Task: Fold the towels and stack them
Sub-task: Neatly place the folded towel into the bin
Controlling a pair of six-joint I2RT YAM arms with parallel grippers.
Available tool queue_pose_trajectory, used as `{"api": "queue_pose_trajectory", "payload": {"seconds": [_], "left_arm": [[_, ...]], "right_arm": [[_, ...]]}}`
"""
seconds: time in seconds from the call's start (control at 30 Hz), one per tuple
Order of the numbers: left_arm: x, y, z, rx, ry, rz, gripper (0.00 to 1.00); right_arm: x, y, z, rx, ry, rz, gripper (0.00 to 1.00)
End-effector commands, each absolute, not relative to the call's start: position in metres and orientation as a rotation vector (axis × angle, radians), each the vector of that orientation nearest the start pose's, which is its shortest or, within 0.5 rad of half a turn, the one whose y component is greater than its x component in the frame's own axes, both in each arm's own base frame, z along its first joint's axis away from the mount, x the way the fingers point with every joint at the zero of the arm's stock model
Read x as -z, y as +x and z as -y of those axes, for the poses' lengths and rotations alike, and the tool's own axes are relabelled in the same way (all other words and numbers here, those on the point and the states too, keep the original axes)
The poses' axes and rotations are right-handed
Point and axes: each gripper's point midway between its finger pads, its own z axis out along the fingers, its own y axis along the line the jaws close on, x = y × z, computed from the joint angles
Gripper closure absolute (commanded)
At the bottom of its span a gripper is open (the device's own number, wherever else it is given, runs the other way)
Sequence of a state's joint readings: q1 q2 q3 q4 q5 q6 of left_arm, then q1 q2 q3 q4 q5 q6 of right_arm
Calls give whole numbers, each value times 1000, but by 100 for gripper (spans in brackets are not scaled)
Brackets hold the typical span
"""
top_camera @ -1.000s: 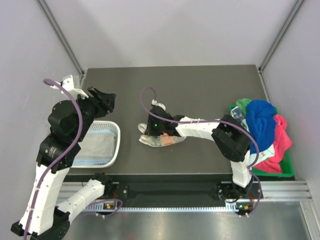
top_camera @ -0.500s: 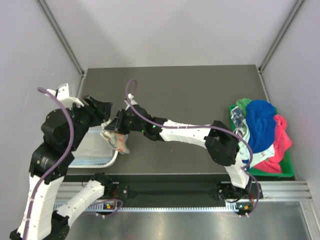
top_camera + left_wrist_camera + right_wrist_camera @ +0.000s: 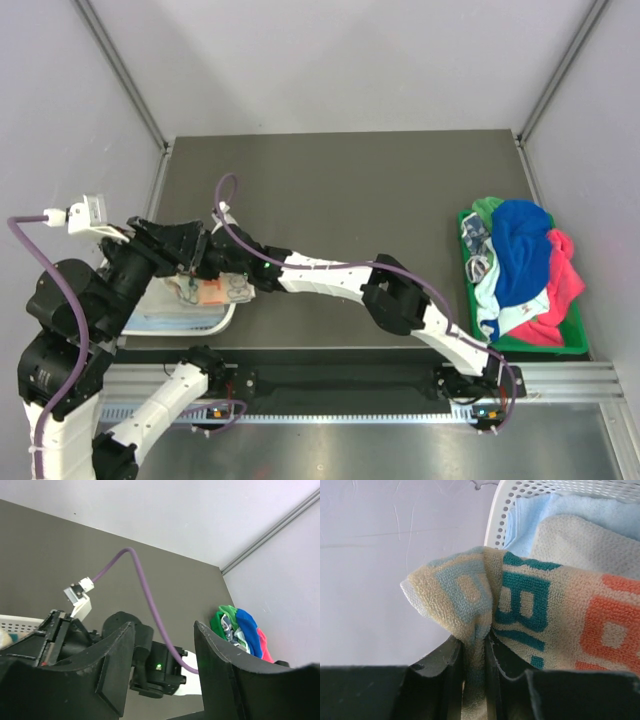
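Observation:
My right gripper (image 3: 475, 650) is shut on a fold of the white towel with teal and orange print (image 3: 545, 605). In the top view the right arm reaches far left, and its gripper (image 3: 205, 275) holds this towel (image 3: 218, 292) over the right end of the white mesh basket (image 3: 215, 322). A pale blue towel (image 3: 600, 515) and a whitish-grey towel (image 3: 575, 540) lie folded in the basket (image 3: 540, 490). My left gripper (image 3: 164, 630) is open and empty, high above the basket (image 3: 170, 240) beside the right gripper. Royal blue, green and pink towels (image 3: 522, 250) lie heaped at the right.
The heap sits in a green tray (image 3: 548, 347) at the table's right edge, also seen in the left wrist view (image 3: 240, 630). The right arm's purple cable (image 3: 145, 585) loops above the dark table (image 3: 350, 180). Grey walls stand close on both sides.
The right gripper has carried the printed towel left from the middle of the table to over the basket. The left arm has drawn back to the left.

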State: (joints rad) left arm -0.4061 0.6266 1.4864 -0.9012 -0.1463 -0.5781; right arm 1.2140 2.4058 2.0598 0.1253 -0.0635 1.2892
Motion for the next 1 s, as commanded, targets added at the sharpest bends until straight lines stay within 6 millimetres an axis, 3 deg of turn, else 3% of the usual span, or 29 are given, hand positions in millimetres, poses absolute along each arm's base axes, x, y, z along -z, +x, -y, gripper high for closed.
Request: {"api": "queue_pose_trajectory", "payload": {"seconds": [0.0, 0.03, 0.4, 0.67, 0.77, 0.8, 0.9, 0.93, 0.97], "left_arm": [[-447, 157, 67, 652, -251, -1645, 44], [-446, 157, 68, 652, -249, -1646, 44], [-438, 162, 70, 641, -235, -1667, 44], [-433, 166, 74, 643, -229, -1679, 44], [-431, 168, 75, 650, -230, -1682, 44], [-431, 168, 76, 652, -225, -1684, 44], [-431, 169, 76, 653, -229, -1682, 44], [-432, 169, 77, 654, -229, -1679, 44], [-432, 169, 77, 654, -229, -1679, 44]], "right_arm": [[-251, 190, -696, -1852, 65, -2063, 100], [-243, 190, -700, -1849, 82, -2070, 100], [-228, 199, -725, -1849, 180, -1983, 100], [-210, 200, -730, -1848, 210, -1981, 99], [-208, 198, -731, -1847, 189, -1971, 83], [-208, 199, -731, -1844, 174, -1963, 71], [-213, 199, -731, -1838, 128, -1943, 54], [-217, 202, -729, -1862, 117, -1921, 33], [-217, 201, -729, -1863, 112, -1925, 32]]}}
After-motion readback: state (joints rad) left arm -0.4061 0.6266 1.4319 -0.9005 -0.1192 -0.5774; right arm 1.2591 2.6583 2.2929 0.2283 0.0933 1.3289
